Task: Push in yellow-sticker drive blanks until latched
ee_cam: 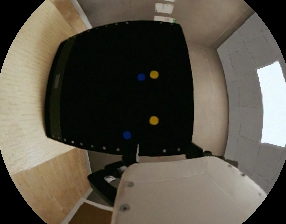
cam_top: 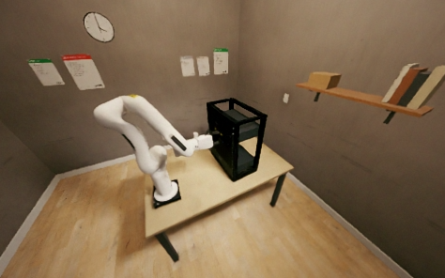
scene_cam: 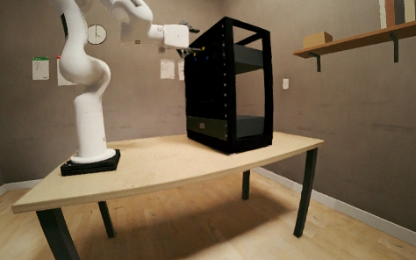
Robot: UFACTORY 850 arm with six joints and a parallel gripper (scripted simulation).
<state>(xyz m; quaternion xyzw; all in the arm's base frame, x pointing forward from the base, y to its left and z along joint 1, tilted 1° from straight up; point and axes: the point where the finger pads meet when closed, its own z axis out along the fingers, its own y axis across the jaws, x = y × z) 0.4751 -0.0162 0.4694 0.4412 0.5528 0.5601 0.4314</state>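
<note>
The black open-frame rack [cam_top: 261, 123] [scene_cam: 227, 26] [ee_cam: 67, 96] stands upright on the table. In the wrist view its dark front fills the middle, with two yellow stickers [ee_cam: 154, 74] [ee_cam: 154, 120] and two blue stickers [ee_cam: 141, 76] [ee_cam: 127, 135] on the drive blanks. The blanks themselves are too dark to make out. My gripper [cam_top: 216, 137] [scene_cam: 193, 47] is open and empty. It is level with the upper part of the rack's front face, very close to it; I cannot tell whether it touches.
The rack sits near the far right corner of the wooden table [cam_top: 201, 188] [scene_cam: 161, 167]. A grey-fronted unit [scene_cam: 206, 127] fills its bottom bay. My arm's base [cam_top: 166, 194] [scene_cam: 90, 164] stands at the table's left. A wall shelf [cam_top: 360, 98] hangs to the right.
</note>
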